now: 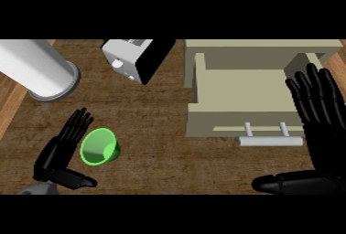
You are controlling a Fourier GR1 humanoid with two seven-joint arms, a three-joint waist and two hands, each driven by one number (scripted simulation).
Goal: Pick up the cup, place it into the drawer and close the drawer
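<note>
Fingers of the left hand (64, 148) are straight and spread, just beside the green cup (99, 146), thumb out below it, seemingly set to close round it. That cup stands upright on the counter (169, 151), nothing visible inside. Right hand (317, 119) rests open, fingers up, beside the open drawer (243, 91), which looks empty and ready.
</note>
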